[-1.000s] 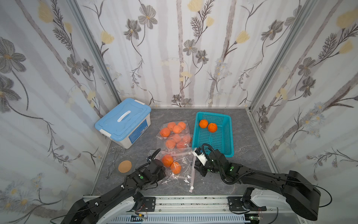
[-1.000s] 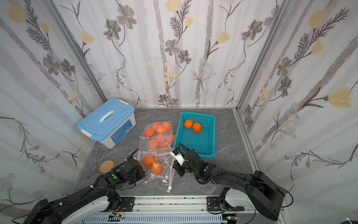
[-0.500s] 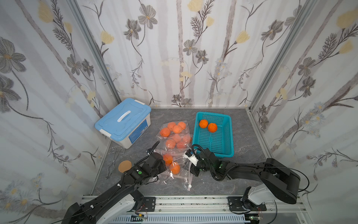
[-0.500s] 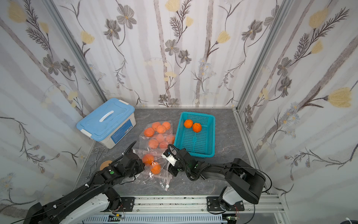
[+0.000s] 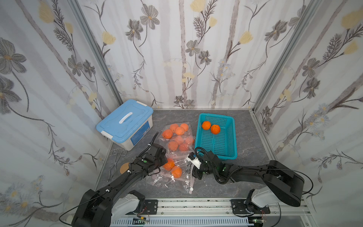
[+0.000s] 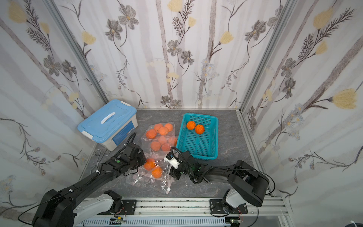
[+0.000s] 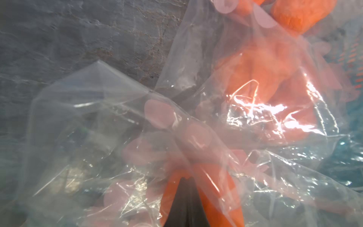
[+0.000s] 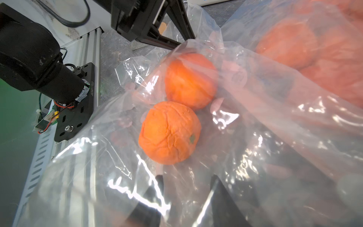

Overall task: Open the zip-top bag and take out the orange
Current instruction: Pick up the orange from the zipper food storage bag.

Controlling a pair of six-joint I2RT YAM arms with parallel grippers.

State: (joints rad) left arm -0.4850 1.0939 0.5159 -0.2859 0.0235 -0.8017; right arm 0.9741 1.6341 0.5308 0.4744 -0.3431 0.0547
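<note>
Resting on the grey surface [image 5: 245, 176], a blue-lidded box [image 5: 125, 125] stands well apart from the teal basket [image 5: 218, 141]. The zip-top bag [image 5: 167, 179] lies crumpled just in front of the basket's near corner, with two oranges [image 5: 176, 172] inside. Left gripper [image 5: 162, 163]: jaws pressed together on the bag's film, at the bag's side away from the basket. Right gripper [image 5: 193, 169]: jaws spread at the bag edge nearest the basket.
</note>
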